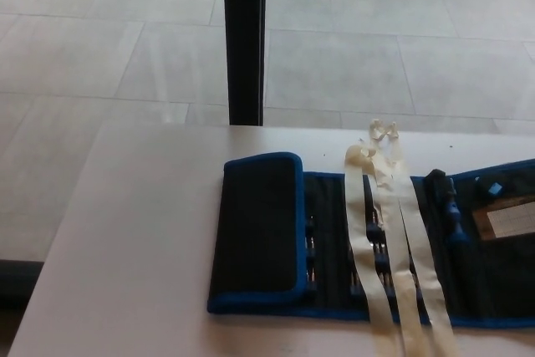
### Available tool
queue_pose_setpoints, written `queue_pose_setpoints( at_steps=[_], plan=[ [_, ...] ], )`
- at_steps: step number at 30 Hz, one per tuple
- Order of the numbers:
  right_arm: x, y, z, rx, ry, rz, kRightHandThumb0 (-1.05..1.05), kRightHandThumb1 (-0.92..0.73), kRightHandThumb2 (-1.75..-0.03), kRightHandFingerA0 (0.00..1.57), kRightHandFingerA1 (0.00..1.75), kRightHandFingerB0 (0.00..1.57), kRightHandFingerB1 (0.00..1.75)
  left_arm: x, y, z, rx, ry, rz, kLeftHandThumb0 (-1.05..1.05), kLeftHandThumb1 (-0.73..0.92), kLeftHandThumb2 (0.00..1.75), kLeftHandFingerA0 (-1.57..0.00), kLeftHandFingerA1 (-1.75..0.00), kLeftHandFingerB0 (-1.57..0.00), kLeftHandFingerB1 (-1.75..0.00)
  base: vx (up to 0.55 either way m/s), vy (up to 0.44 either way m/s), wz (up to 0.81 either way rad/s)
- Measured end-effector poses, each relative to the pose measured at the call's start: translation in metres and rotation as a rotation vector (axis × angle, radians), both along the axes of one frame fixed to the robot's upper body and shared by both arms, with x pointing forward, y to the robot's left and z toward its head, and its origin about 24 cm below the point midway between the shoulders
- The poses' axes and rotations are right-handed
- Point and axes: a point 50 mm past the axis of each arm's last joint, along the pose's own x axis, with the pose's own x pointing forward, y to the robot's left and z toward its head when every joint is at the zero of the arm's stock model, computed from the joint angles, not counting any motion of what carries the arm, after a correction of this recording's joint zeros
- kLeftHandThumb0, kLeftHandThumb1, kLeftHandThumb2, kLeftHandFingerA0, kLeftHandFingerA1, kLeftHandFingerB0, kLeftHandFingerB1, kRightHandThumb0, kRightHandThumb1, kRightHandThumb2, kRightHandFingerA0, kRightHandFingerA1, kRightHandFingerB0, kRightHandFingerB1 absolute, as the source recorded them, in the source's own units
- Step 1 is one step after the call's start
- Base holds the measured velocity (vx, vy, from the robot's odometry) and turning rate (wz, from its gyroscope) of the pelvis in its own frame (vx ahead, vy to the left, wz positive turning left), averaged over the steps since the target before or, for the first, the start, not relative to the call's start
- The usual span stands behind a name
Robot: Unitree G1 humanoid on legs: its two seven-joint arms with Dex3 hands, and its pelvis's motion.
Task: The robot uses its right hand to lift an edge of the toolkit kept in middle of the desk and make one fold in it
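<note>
The toolkit [376, 248], a black fabric roll edged in blue, lies spread across the pale desk [134, 257] in the head view, reaching from the middle of the surface out past the picture's right edge. Its left end is already turned over on itself: a black flap [257, 227] with a blue border rests flat on the section beside it. To the right of the flap, the open inside shows rows of small tools in their pockets, and a blue-handled tool [452, 215] stands out nearer the right. Three cream strips of tape [386, 232] run over the kit from its far edge to its near one, their crumpled ends bunched on the desk just behind it. Neither robot hand appears anywhere in this view, so their fingers and their position relative to the kit cannot be told. Beyond the desk a black post [244, 39] rises from the grey tiled floor [100, 48].
</note>
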Motion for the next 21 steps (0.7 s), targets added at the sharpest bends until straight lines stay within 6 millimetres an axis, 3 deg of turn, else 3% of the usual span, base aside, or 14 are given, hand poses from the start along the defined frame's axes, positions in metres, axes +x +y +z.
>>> queue_pose_setpoints(
  at_steps=[5, 6, 7, 21],
  plan=[
    [0.002, 0.012, -0.009, -0.002, 0.037, 0.067, -0.65, -0.86, -0.65, 0.44, 0.55, 0.35, 0.43, 0.002, 0.000, 0.000, 0.000, -0.005, 0.001, -0.66, 0.76, 0.62, -0.67, -0.66, -0.50, -0.52, 0.00, 0.000, 0.00],
    [0.002, 0.014, -0.010, -0.004, 0.044, 0.083, -0.57, -0.65, -1.07, 0.45, 0.66, 0.22, 0.51, 0.002, 0.000, 0.000, 0.000, -0.005, 0.001, -0.67, 0.76, 0.62, -0.68, -0.65, -0.51, -0.52, 0.00, 0.000, 0.00],
    [0.003, 0.016, -0.011, -0.005, 0.049, 0.097, -0.65, -0.85, -0.65, 0.47, 0.57, 0.39, 0.45, 0.002, 0.000, 0.000, 0.000, -0.004, -0.001, -0.67, 0.76, 0.63, -0.70, -0.65, -0.53, -0.52, 0.00, 0.000, 0.00],
    [0.006, 0.028, -0.011, -0.025, 0.085, 0.225, -0.63, -0.87, -0.66, 0.48, 0.59, 0.37, 0.43, 0.004, 0.000, 0.001, 0.010, 0.005, -0.008, -0.65, 0.77, 0.63, -0.67, -0.64, -0.52, -0.52, 0.00, 0.000, 0.00]
  ],
)
